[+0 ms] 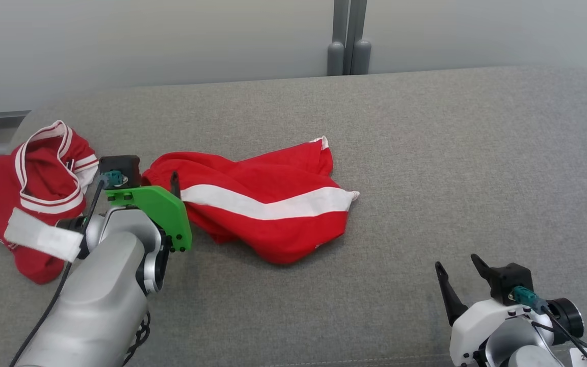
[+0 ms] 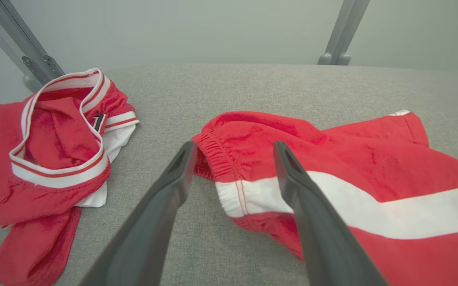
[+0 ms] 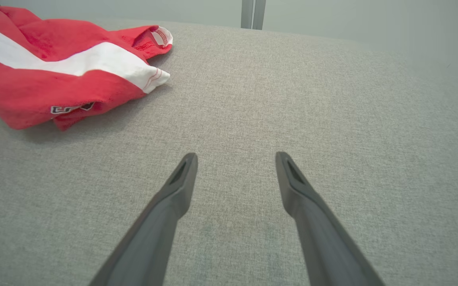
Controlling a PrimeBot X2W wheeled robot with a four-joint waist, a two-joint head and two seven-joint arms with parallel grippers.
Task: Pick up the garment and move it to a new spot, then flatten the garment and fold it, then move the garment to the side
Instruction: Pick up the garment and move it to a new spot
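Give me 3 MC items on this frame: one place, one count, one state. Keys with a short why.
1. The striped shorts lie where from the trimmed red garment? A. to the robot's right of it B. on top of it C. under it
2. Red garments on the grey surface? A. one B. two C. four
3. The left gripper is: A. shut on cloth B. open C. shut, empty
Key: 1 A, grey surface shows between them; 2 B, just those two; 3 B, its fingers stand apart.
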